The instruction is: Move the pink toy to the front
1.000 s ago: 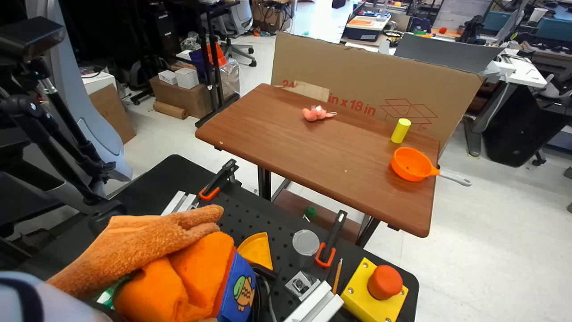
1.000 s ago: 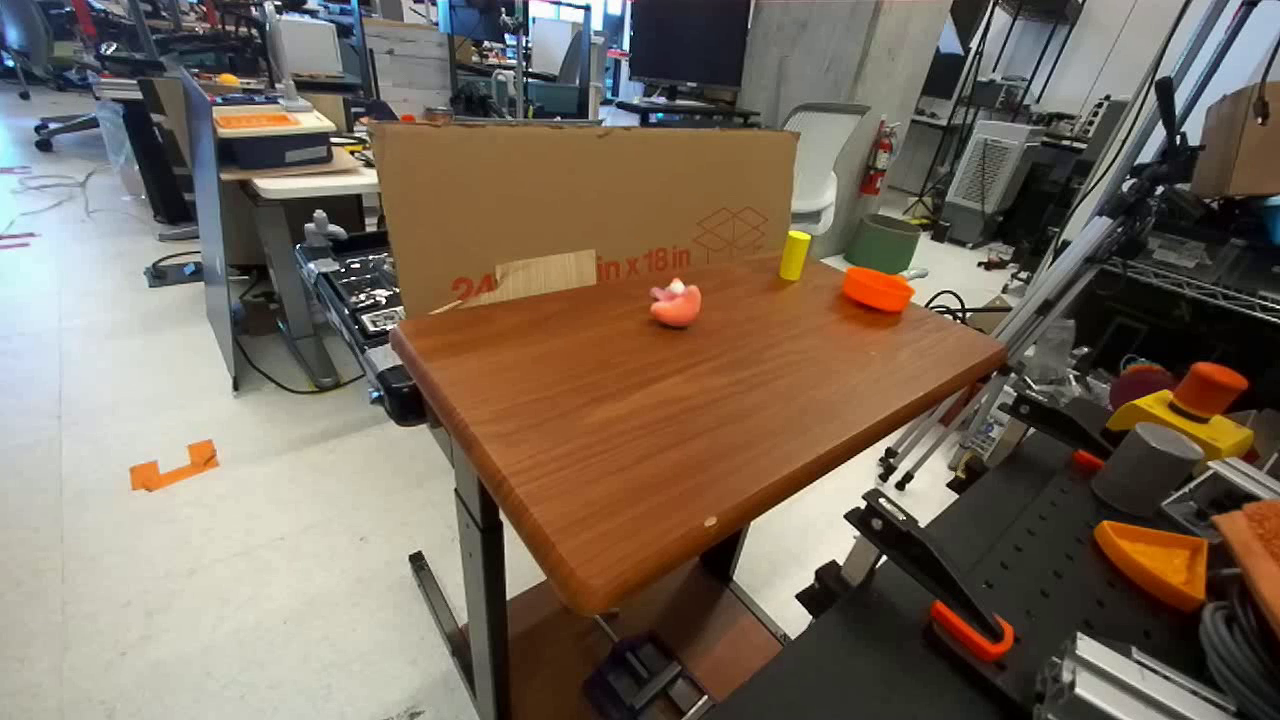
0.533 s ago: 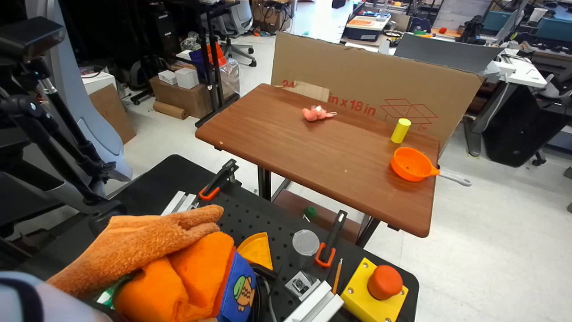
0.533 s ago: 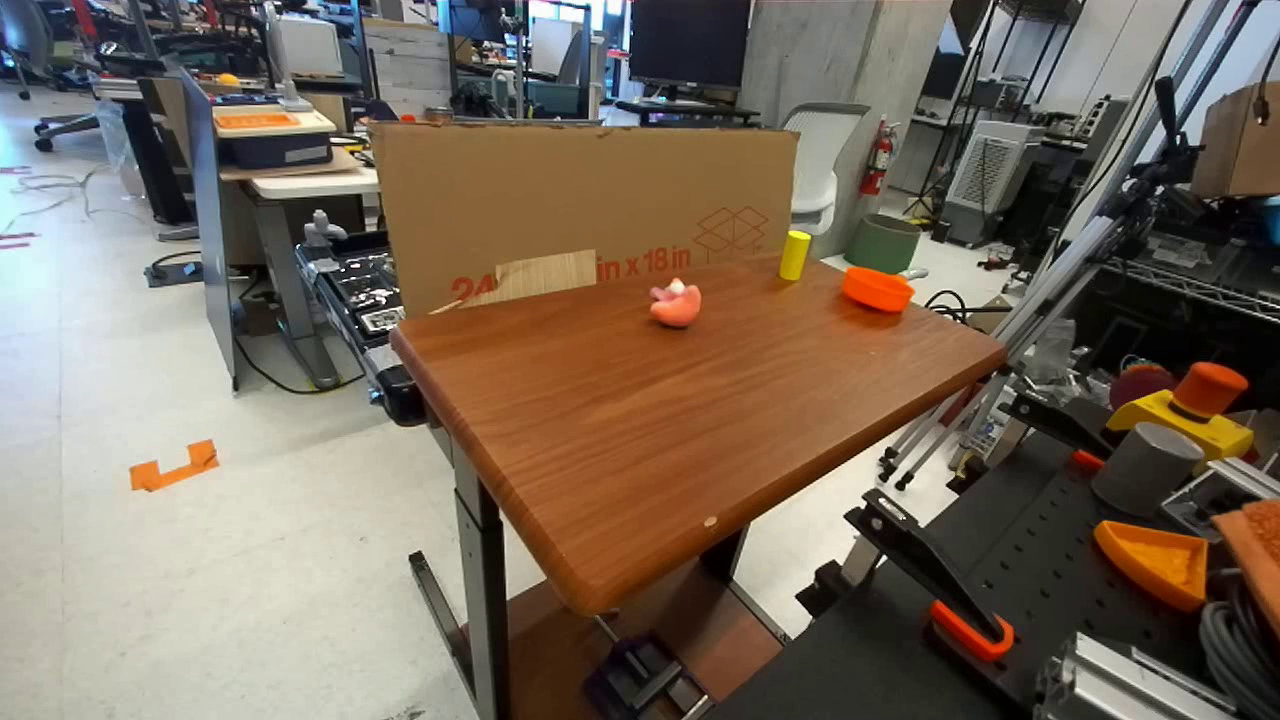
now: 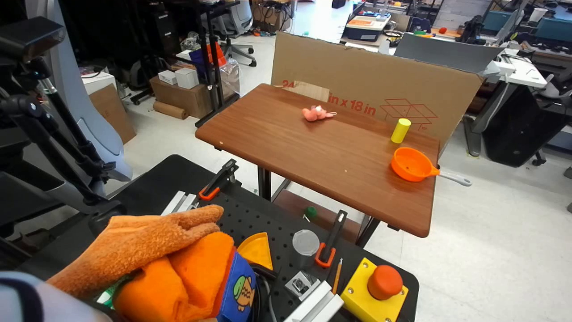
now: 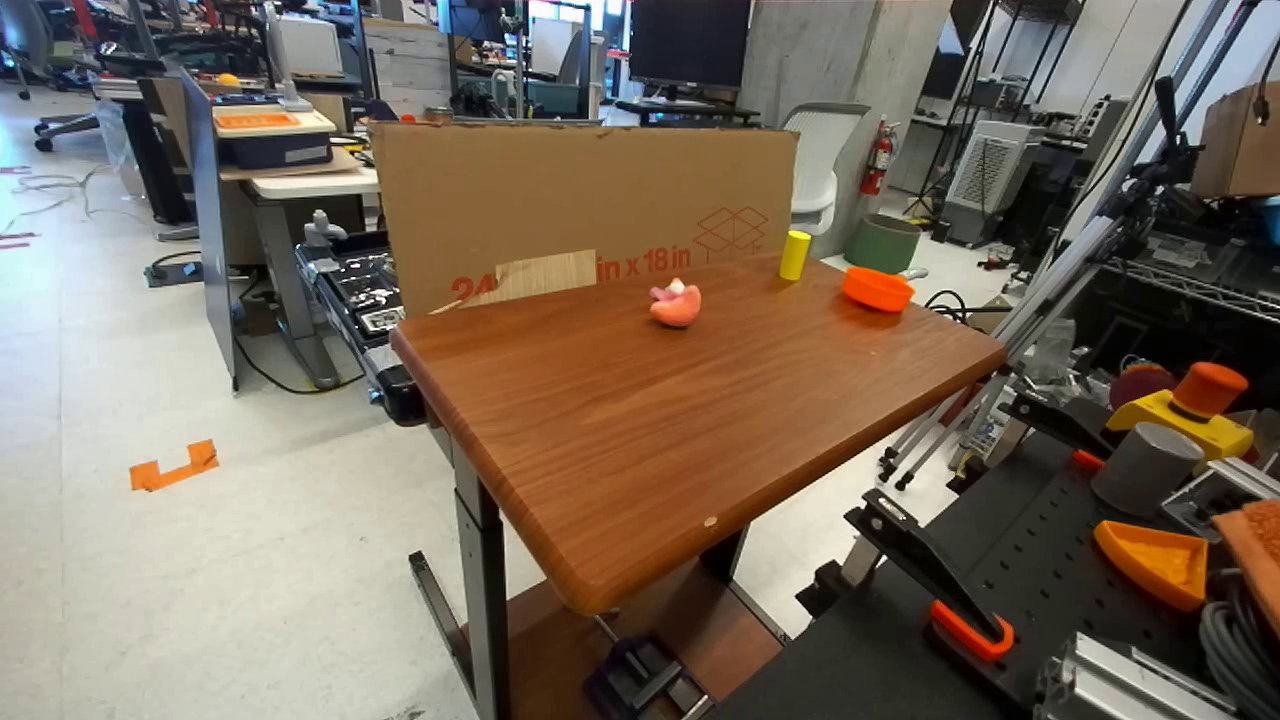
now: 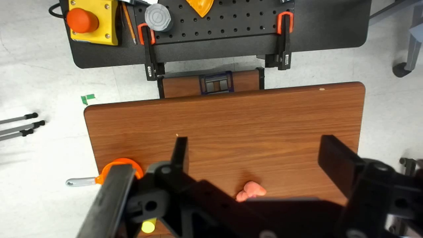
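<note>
The pink toy (image 5: 315, 113) is a small, lumpy salmon-pink thing with a white bit on top. It lies on the brown table (image 5: 286, 147) near the cardboard side. It also shows in an exterior view (image 6: 677, 305). In the wrist view the pink toy (image 7: 252, 189) is partly hidden behind the gripper's body. My gripper (image 7: 254, 139) is open and empty, with its fingers (image 7: 337, 162) wide apart. Bare table shows between them and the toy lies below, apart from both fingers. The gripper is out of view in both exterior views.
An orange bowl (image 5: 412, 165) with a grey handle over the table edge and a yellow cylinder (image 5: 401, 130) stand at one end. A cardboard sheet (image 5: 375, 76) rises along one long side. A black bench (image 7: 221, 51) with clamps and a yellow button box (image 7: 96, 21) is opposite.
</note>
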Available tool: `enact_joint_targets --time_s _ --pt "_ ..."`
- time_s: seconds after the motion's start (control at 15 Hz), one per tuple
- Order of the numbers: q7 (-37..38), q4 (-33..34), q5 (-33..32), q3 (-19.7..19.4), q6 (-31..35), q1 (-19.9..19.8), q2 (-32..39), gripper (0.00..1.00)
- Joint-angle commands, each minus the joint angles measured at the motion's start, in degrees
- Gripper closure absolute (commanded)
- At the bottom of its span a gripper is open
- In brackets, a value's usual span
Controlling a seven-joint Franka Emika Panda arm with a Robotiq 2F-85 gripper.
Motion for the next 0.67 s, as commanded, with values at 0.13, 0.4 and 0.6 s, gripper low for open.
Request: enact_joint_targets --time_s 0.13,0.4,0.6 --pt "-0.3 0.1 0.3 0.5 -0.1 -0.6 0.0 0.00" --pt "-0.3 0.1 0.3 0.5 -0.1 -0.6 0.0 0.00" --pt "4.5 3.5 0.4 2.5 1.2 -0.9 5.2 0.00"
